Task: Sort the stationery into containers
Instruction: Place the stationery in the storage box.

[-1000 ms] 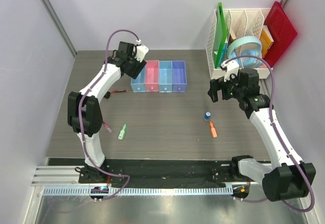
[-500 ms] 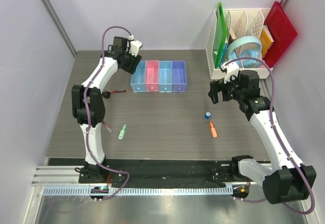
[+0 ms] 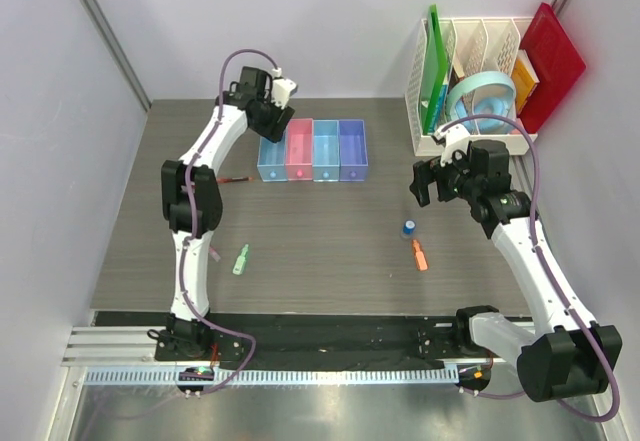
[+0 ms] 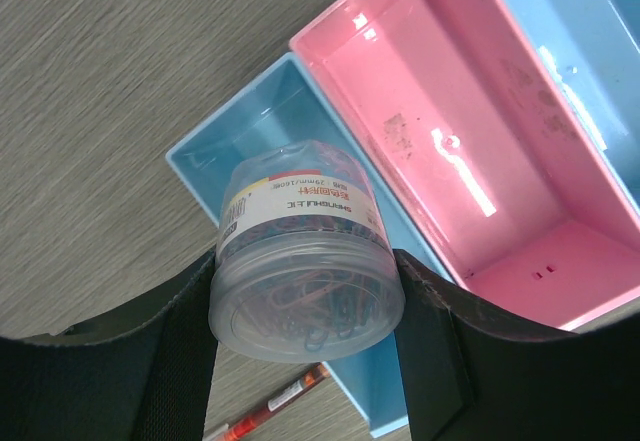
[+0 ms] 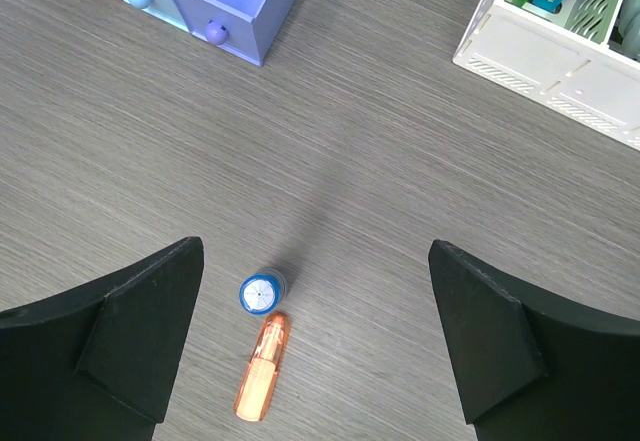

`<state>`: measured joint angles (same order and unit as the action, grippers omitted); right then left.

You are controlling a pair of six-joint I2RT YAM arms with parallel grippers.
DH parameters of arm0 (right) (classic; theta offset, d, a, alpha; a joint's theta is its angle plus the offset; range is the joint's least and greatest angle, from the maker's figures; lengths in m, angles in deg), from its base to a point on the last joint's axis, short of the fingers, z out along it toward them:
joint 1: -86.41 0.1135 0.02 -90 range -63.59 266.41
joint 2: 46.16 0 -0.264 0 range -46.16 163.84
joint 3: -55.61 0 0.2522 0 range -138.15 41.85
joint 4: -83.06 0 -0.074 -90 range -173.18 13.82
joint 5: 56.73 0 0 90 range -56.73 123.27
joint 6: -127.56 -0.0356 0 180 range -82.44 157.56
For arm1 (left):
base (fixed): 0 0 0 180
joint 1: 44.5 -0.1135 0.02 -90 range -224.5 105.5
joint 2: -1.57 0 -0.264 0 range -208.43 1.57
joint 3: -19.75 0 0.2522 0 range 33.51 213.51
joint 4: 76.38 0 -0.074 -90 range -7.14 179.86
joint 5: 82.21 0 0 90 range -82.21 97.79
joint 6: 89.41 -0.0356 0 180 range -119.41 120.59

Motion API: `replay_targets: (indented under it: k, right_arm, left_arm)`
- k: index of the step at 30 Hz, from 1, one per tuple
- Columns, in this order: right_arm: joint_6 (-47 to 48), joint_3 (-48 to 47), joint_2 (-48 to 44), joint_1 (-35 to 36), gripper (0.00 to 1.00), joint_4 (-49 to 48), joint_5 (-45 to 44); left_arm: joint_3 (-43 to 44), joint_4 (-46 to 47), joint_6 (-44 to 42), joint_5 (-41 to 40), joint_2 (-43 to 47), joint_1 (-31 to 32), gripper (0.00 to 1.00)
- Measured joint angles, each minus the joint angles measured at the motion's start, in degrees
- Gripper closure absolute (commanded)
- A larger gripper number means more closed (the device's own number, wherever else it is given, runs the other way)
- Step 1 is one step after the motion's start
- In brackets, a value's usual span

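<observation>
1. While the left claw (image 4: 305,296) hangs over the far left part of the tabletop (image 3: 330,261), its two fingers (image 4: 185,361) are clamped on the sides of a clear round tub (image 4: 305,251) packed with coloured paper clips.
2. Held tilted, the tub sits above the leftmost light-blue bin (image 3: 272,156), over that bin's far end.
3. To the right of that bin, joined in one row, stand the pink bin (image 3: 299,151), the second light-blue bin (image 3: 325,151) and the purple-blue bin (image 3: 352,151).
4. Just left of the row, a dark red pen (image 3: 232,179) lies flat on the tabletop.
5. Nearer and well apart from the bins, a light green marker (image 3: 241,259) lies on the left side.
6. Over the right half, the right claw (image 5: 315,261) hovers with its jaws spread wide and nothing between them.
7. Below it, a blue-capped piece (image 5: 262,292) stands upright, with an orange marker (image 5: 262,366) lying just beside it on the near side; whether the two touch I cannot tell.
8. At the far right stands a white rack (image 3: 470,71).
</observation>
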<state>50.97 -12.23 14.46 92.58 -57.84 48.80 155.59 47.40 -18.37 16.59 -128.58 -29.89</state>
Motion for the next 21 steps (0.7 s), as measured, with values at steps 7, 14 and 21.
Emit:
replay_targets:
  k: [7, 14, 21]
  right_arm:
    - [0.0, 0.2, 0.0, 0.0, 0.0, 0.0, 0.0]
    - [0.0, 0.4, 0.0, -0.2, 0.0, 0.0, 0.3]
    - [0.0, 0.4, -0.3, -0.3, 0.0, 0.0, 0.7]
  left_arm:
    - [0.6, -1.1, -1.2, -0.4, -0.6, 1.1, 1.0]
    - [0.6, -1.1, -2.5, -2.8, -1.2, 1.2, 1.0]
    - [0.8, -1.1, -3.3, -5.2, -2.0, 1.2, 0.89]
